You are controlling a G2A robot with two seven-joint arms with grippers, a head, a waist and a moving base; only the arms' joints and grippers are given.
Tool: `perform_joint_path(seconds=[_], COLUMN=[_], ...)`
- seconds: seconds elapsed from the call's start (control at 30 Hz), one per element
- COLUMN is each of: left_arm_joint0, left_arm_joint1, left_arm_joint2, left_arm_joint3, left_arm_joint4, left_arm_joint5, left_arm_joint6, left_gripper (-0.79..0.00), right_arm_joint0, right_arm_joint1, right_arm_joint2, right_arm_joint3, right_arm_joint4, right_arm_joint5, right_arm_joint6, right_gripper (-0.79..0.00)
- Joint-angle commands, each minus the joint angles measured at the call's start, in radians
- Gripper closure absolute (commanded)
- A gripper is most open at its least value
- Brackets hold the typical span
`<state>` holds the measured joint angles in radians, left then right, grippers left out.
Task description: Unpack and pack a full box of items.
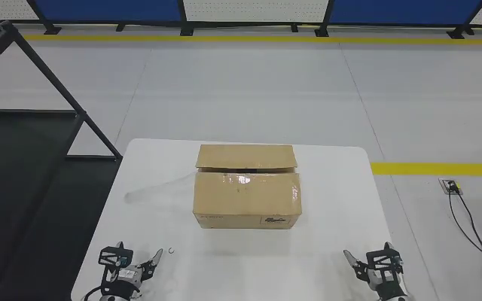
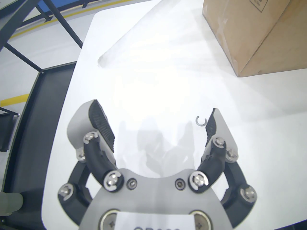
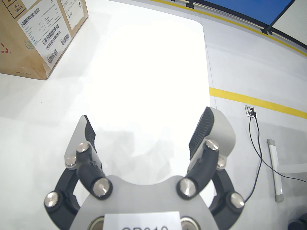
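Cardboard box (image 1: 247,188) stands upright near the middle of the white table (image 1: 331,226), with its top flaps folded down and a dark seam showing between them; glossy tape catches the light along the near flap. Printed labels are fixed to the side facing the right arm. A translucent strip (image 1: 158,186) runs from the box's upper left corner area out over the tabletop toward the left edge, and its far end lies on the surface. The left gripper (image 1: 135,256) is at the near left corner of the table, well apart from the box, with its fingers spread wide and nothing between the ribbed pads (image 2: 100,123). A small C-shaped metal ring (image 2: 201,120) lies flat on the table just beside one fingertip of that gripper; contact cannot be confirmed. The right gripper (image 1: 369,254) is at the near right corner, likewise spread and holding nothing, also well clear of the box. On the floor to the right, a black cable (image 3: 254,142) leads to a floor socket (image 3: 250,111).
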<state>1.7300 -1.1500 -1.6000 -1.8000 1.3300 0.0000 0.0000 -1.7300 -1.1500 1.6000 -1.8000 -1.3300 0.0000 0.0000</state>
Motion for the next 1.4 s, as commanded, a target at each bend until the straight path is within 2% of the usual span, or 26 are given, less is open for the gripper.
perform_joint_path(seconds=[0.0,0.17,0.43,0.63,0.73,1.07,1.17,1.37], left_arm_joint0=[0.0,-0.015,-0.013,-0.022,-0.023,-0.023,-0.042,-0.118], left_arm_joint1=[0.0,-0.002,-0.005,-0.005,-0.003,-0.003,-0.006,-0.007], left_arm_joint2=[0.002,0.001,-0.048,-0.073,-0.079,-0.079,-0.073,-0.078], left_arm_joint3=[0.002,0.027,0.009,-0.036,-0.048,-0.048,-0.043,-0.042], left_arm_joint4=[0.0,-0.009,-0.084,-0.138,-0.138,-0.138,-0.203,-0.319], left_arm_joint5=[-0.004,-0.016,-0.036,-0.103,-0.137,-0.137,-0.14,-0.173], left_arm_joint6=[-0.002,-0.01,0.061,0.076,0.073,0.073,0.036,-0.059], left_gripper=[-0.785,-0.785,-0.785,-0.785,-0.785,-0.785,-0.785,-0.785], right_arm_joint0=[0.0,0.008,0.023,0.034,0.034,0.035,0.048,0.177], right_arm_joint1=[0.0,-0.002,-0.006,-0.006,-0.003,-0.004,-0.008,-0.006], right_arm_joint2=[0.0,-0.007,-0.03,-0.039,-0.036,-0.033,-0.021,-0.043], right_arm_joint3=[0.0,0.0,-0.07,-0.177,-0.232,-0.229,-0.196,-0.119], right_arm_joint4=[0.0,0.008,0.048,0.124,0.167,0.175,0.305,0.46], right_arm_joint5=[0.0,0.001,-0.085,-0.175,-0.234,-0.23,-0.255,-0.38], right_arm_joint6=[0.0,0.003,-0.037,0.021,0.094,0.089,0.053,0.146], right_gripper=[-0.785,-0.785,-0.785,-0.785,-0.785,-0.785,-0.785,-0.785])
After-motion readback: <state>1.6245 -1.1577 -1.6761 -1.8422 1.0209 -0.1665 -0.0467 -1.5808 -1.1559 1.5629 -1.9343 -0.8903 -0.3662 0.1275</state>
